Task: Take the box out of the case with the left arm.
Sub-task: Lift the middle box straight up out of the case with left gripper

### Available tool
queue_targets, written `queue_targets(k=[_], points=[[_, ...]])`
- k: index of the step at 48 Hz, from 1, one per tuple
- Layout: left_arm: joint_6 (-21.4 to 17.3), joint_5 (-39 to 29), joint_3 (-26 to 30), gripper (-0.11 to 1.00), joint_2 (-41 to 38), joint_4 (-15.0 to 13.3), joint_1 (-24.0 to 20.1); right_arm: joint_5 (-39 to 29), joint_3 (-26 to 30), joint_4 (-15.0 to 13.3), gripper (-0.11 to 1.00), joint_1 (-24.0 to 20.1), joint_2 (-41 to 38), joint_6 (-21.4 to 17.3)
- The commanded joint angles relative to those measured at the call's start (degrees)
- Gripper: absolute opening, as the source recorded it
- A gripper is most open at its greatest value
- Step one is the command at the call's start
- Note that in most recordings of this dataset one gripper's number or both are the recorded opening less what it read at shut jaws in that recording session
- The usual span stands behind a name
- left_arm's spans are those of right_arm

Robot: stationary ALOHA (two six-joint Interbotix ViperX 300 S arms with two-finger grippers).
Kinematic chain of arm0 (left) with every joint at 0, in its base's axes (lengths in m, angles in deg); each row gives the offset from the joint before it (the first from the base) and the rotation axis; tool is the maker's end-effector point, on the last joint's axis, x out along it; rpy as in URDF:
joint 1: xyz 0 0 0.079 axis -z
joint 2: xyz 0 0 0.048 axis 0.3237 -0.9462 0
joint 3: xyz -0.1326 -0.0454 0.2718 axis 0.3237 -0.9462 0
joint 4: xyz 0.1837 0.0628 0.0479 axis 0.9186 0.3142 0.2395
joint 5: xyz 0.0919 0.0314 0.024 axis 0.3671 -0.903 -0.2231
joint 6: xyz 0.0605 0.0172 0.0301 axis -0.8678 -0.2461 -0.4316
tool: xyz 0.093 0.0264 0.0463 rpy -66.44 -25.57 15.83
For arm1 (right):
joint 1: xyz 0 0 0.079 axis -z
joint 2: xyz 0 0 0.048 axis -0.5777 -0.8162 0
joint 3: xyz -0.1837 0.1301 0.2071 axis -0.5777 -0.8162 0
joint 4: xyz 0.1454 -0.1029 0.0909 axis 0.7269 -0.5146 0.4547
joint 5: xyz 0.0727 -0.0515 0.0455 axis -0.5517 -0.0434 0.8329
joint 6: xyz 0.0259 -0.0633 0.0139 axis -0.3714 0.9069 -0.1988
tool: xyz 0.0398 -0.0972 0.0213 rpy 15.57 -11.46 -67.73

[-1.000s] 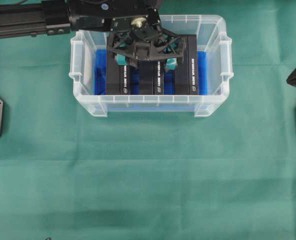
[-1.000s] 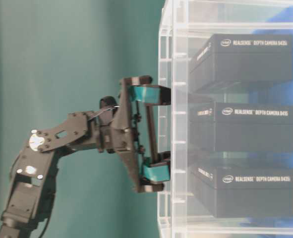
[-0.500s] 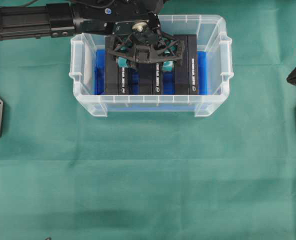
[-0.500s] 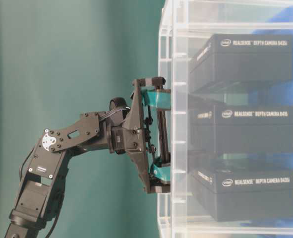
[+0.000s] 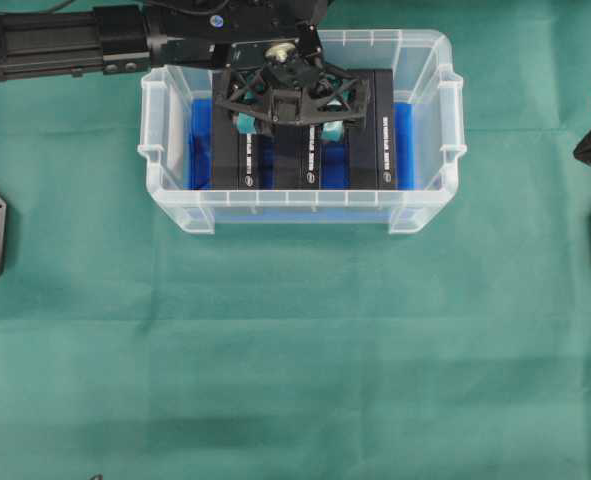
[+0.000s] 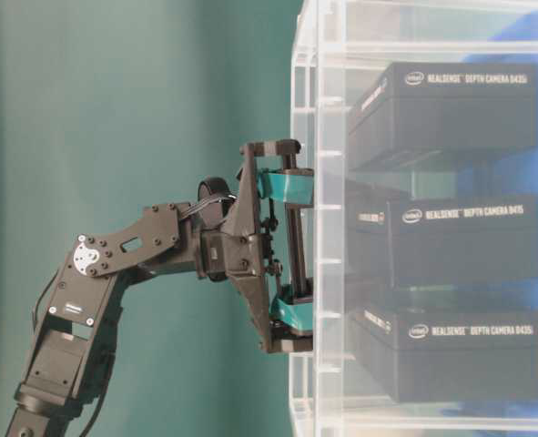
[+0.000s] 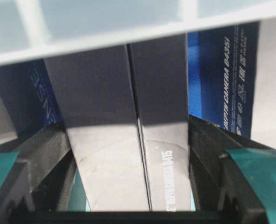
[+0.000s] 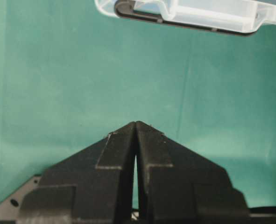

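Left wrist-mounted: left gripper (image 7: 138,205) fingers (image 7: 39,163) clamp the box (image 7: 128,154).

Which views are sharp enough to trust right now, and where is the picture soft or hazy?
Overhead: sharp, evenly lit. Table-level: the boxes look hazy through the case wall. Left wrist: very close, the case rim and box edges soft. Right wrist: the right gripper is crisp against the cloth.

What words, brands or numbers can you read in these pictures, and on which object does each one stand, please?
"intel REALSENSE DEPTH CAMERA D435i": side of the top black box in the case, table-level view.
The same line, less sharp: middle box and bottom box.
"...PTH CAMERA D435I": blue panel of a box, left wrist view.
White print on the box tops overhead: too small to read.
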Motion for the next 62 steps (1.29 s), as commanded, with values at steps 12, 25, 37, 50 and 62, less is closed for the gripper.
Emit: queue_targets(k=[12,25,37,50,62], points=[[0.1,-9.1,9.2,0.55,3.7,0.2,0.0,0.3,1.1,-0.4,0.0,0.0,0.1,0.1],[-0.1,-18.3,19.1,0.55,1.9,0.2,0.2,0.3,1.1,-0.4,0.0,0.0,0.4,0.1],[0.1,-23.5,26.3,0.55,2.4,0.3,0.3,0.3,1.1,-0.5,0.0,0.0,1.1,0.2],[0.6,-29.9,33.4,0.55,3.8,1.5,0.4,0.2,1.1,-0.7,0.0,0.0,1.1,0.3],[1.1,-32.6,35.8,0.55,3.8,1.8,0.8,0.3,1.1,-0.5,0.0,0.0,1.1,0.2]])
